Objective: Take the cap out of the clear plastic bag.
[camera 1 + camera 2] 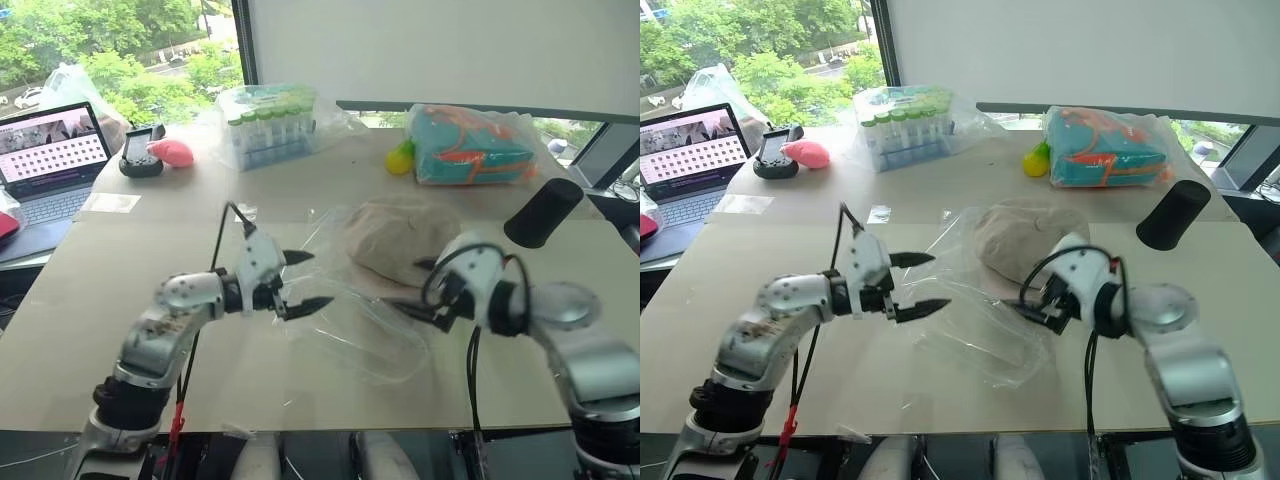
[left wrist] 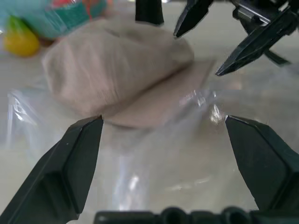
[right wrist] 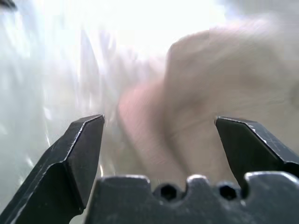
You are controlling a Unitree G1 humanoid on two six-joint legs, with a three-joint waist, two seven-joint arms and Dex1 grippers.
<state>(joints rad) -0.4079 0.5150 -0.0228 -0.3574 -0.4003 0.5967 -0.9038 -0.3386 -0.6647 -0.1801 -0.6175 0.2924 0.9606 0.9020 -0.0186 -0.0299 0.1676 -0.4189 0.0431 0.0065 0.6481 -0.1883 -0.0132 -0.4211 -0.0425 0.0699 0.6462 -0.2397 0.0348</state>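
Beige cap point(image 1: 1025, 238) – clear bag point(image 1: 975, 325) – black fingers point(image 1: 908, 259)

- No text, label, brand or number can be read anywhere.
- The laptop screen point(image 1: 55, 145) on the bench point(image 1: 150, 300) shows a grid of small dark marks under a picture strip, too small to make out.

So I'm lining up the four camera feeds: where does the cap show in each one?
Left eye view: the cap lies right of centre on the table, between the two grippers.
Right eye view: just right of centre.
Left wrist view: upper middle, brim toward the fingers.
Right wrist view: centre and right, blurred, beyond the fingers.
Shared landmark: the clear plastic bag lying against the cap.
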